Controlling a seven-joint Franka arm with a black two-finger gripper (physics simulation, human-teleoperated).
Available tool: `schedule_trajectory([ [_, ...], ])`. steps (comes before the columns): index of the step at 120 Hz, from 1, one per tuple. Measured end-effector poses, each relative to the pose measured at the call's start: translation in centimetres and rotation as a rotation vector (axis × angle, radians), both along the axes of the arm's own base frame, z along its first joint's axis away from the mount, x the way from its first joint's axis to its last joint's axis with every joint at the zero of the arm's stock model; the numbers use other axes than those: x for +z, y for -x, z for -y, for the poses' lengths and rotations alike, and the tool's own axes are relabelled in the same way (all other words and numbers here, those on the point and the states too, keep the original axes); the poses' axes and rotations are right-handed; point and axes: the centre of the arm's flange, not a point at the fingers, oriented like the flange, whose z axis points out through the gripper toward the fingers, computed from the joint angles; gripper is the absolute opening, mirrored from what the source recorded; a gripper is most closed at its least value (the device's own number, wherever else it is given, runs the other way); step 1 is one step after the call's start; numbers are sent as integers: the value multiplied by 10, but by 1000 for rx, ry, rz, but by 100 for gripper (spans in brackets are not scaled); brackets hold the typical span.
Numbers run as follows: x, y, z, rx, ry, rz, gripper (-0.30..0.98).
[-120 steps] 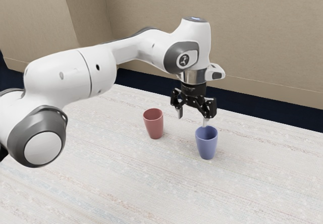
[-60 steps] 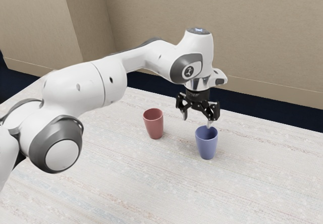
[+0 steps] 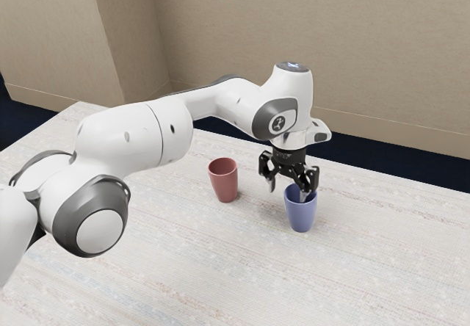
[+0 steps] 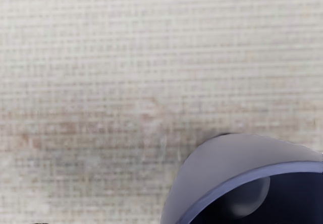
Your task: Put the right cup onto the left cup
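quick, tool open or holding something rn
Tool: open, holding nothing; one finger at the blue cup's mouth, the other outside it.

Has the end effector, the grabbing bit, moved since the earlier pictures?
Yes: the end effector has come down toward the blue cup, which stayed put in the exterior view; one finger now appears to dip into its mouth.

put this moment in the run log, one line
claw: open | blue cup: upright, ungripped | fingers: one at its mouth, other outside | red cup: upright, apart | stacking: not done
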Motion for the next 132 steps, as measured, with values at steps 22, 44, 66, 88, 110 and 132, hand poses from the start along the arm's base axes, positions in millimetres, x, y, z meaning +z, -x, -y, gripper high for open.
schedule_trajectory([
  [22,-1,1,3,-2,0,1,26],
  [44,-1,3,8,-4,0,2,6],
  [66,-1,3,9,2,5,0,-5],
  [88,5,6,11,2,3,3,-8],
  [110,50,10,9,3,8,47,-9],
  [132,108,11,-18,39,-6,101,-9],
])
